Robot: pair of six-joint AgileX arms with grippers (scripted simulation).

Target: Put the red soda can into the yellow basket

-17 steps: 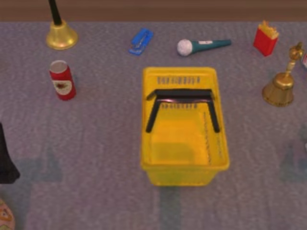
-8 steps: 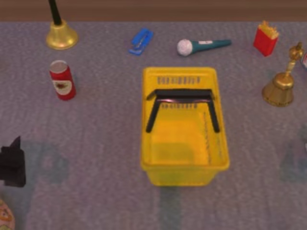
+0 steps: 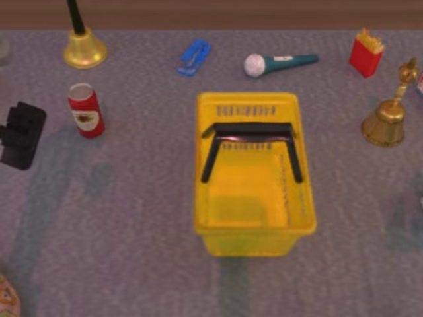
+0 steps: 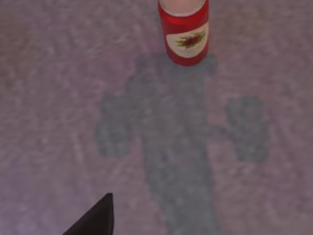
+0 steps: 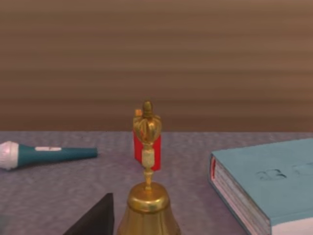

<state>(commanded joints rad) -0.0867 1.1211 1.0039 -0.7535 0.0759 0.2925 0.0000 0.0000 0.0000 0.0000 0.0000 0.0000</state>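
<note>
While our left gripper (image 3: 21, 135) hovers just beside the red soda can (image 3: 86, 110), on the side away from the yellow basket (image 3: 251, 173), we cannot tell how far its fingers stand apart; nothing is held. Item: can, upright on the table, well apart from the basket. We judge it light, rigid, smooth and prone to tip; best gripped across mid-body. Right arm: out of the top view, parked.
</note>
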